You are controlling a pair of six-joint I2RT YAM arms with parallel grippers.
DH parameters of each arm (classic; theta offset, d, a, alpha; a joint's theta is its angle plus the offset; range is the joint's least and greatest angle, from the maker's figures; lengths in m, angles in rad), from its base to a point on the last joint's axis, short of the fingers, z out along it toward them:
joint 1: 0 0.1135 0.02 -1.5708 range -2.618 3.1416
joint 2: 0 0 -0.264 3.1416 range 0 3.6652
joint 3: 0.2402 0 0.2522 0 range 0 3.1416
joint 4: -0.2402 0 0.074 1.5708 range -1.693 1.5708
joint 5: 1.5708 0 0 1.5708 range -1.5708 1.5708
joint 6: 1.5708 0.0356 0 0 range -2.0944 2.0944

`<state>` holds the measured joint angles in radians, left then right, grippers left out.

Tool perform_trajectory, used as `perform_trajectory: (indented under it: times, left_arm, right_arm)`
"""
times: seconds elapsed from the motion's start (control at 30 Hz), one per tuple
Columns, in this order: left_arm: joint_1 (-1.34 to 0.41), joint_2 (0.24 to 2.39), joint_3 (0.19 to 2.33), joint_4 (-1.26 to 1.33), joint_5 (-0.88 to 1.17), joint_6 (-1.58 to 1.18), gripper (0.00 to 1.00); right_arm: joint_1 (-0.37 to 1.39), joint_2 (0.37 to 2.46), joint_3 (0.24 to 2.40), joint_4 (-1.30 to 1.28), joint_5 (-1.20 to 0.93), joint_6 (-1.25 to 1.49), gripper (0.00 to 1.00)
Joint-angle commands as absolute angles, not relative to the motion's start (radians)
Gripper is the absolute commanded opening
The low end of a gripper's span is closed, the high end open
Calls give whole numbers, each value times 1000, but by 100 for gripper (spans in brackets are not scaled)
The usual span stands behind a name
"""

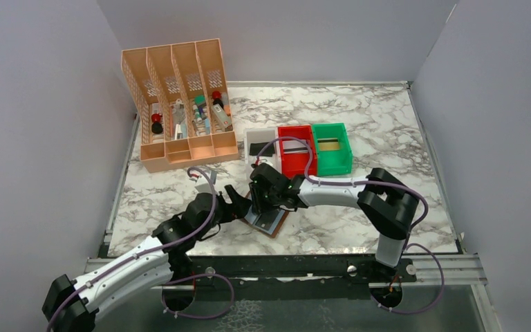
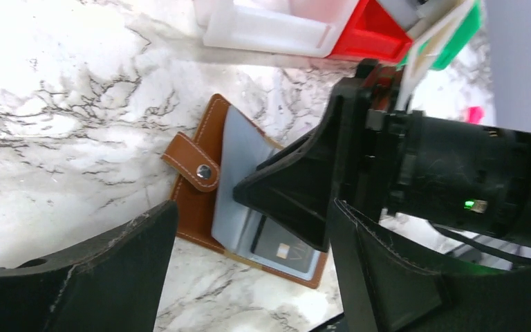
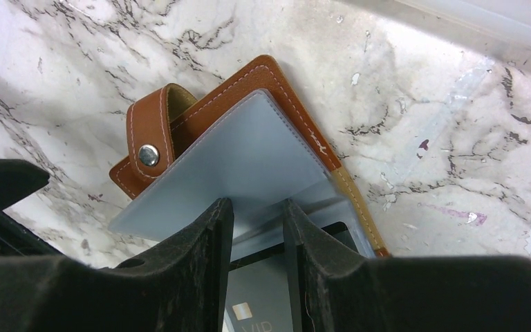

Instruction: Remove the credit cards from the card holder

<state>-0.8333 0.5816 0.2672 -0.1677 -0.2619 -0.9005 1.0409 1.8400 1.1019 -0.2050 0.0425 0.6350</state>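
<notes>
We find the holder point(image 3: 290, 104) open on the white bin's near side, a card point(image 2: 283, 247) tucked inside. Right gripper point(image 3: 258, 207), there too, is part open at a raised sleeve point(image 3: 242, 159); left gripper point(image 1: 237, 200) gapes wide, grasping nothing.

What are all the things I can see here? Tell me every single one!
card holder: one, brown, lying open on the table between the two pincers
clear sleeves: several, grey-blue, inside the card holder
credit card: one showing, dark, tucked in a sleeve
white bin, red bin, green bin: one each, in a row behind the card holder
organizer: one, peach, four slots, far left
small things: several, mixed colours, in the organizer's slots
table: one, white marble with dark veins
left pincer: one, black, open, beside the card holder
right pincer: one, black, fingers close together at the sleeves
</notes>
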Motion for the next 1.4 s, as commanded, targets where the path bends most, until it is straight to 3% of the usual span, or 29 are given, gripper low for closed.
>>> perform_trajectory:
  times: [0.0,0.07,0.2,0.3,0.4,0.7,0.83,1.1,1.37]
  left_arm:
    - [-835,652,299,-168,-265,-808,77]
    - [-836,694,312,-150,-243,-797,59]
    - [-836,737,324,-102,-205,-797,40]
    - [-835,745,316,-58,-172,-799,36]
    - [-835,758,335,-62,-141,-804,23]
    - [-834,831,319,41,-65,-799,17]
    - [-828,943,340,19,-101,-813,6]
    - [-800,1114,348,77,-102,-823,3]
    - [-799,1201,348,116,-41,-810,1]
  right_arm:
    - [1047,1840,1039,-164,26,655,38]
    - [1048,1824,1007,-145,35,671,38]
    - [1048,1797,949,-81,27,716,37]
    - [1048,1789,919,-47,18,749,35]
    - [1048,1780,889,-12,15,779,33]
    - [1048,1779,858,17,22,829,32]
    - [1048,1769,844,25,25,839,32]
    - [1048,1693,846,-41,63,828,32]
    - [1047,1536,815,-143,61,835,42]
